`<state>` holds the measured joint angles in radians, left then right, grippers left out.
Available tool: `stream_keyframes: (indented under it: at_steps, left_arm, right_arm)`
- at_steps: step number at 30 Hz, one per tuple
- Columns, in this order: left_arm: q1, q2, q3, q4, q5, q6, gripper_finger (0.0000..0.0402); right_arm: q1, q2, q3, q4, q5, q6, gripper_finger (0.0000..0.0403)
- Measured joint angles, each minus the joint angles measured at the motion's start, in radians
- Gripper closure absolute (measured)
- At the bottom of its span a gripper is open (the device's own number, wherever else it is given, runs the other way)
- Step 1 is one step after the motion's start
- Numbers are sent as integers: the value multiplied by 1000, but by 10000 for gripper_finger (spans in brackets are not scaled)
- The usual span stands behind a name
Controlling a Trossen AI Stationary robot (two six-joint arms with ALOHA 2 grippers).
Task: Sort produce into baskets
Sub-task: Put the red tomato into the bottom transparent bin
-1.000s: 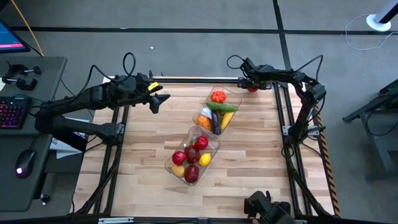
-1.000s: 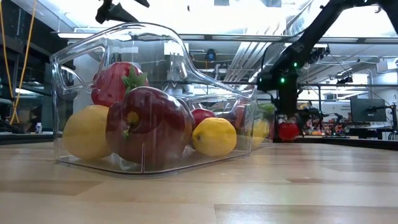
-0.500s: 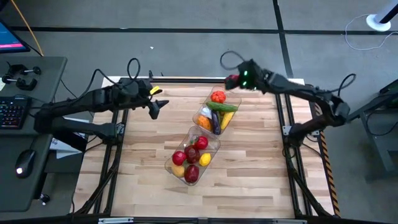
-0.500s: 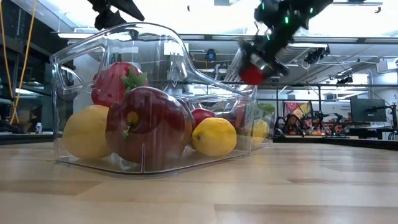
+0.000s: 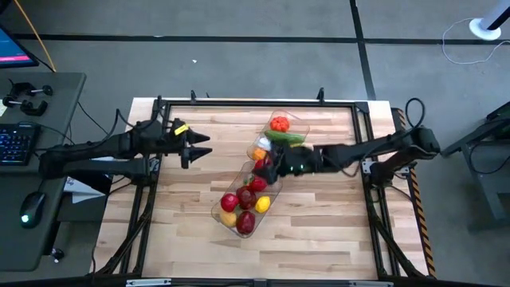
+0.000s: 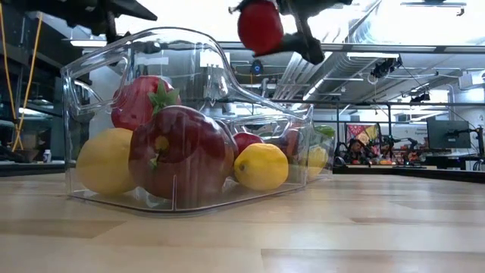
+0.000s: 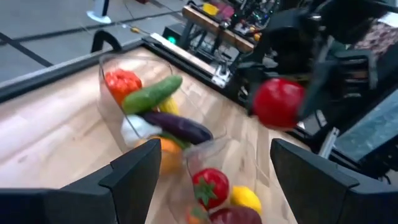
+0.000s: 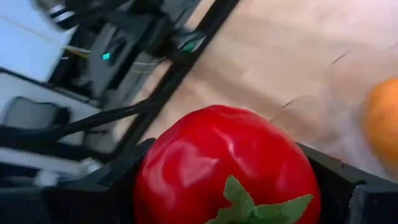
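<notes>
Right gripper [image 5: 265, 163] — clamping a red tomato [image 6: 260, 26] — has swung over the baskets [image 5: 273, 185]; left gripper [image 5: 201, 148] spread.

Light wood plank table [image 5: 319, 231] sits centre on a grey floor [image 5: 239, 72] crossed by dark tape lines. At 9 o'clock, a grey desk [image 5: 32, 119] carries a keyboard [image 5: 14, 139], a mouse [image 5: 30, 209] and clamps [image 5: 24, 92]; a monitor corner [image 5: 9, 46] shows at 10 o'clock. White round base [image 5: 486, 28] with a cable at 2 o'clock. Low view: open ceiling with ducts [image 6: 303, 68] and strip lights [image 6: 424, 49], benches with monitors [image 6: 447, 135] at 3 o'clock.
</notes>
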<state>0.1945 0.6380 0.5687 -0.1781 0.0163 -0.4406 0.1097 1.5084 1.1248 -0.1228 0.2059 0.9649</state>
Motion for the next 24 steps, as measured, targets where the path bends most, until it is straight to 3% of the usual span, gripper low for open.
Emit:
stream_keyframes:
  at_steps: [8, 13, 17, 24]
  left_arm:
    - [-22, -51, -33, 38, 2, -24, 110]
    - [-22, -48, -33, 138, 1, -18, 110]
    - [-21, -48, -33, 207, -3, -9, 110]
    - [-20, -48, -33, 267, -9, -36, 110]
  right_arm:
    - [97, 39, 0, 41, 5, 85, 104]
    - [96, 38, 0, 34, 5, 73, 104]
    - [80, 38, 0, 32, 17, -30, 104]
    - [58, 44, 0, 34, 16, -23, 104]
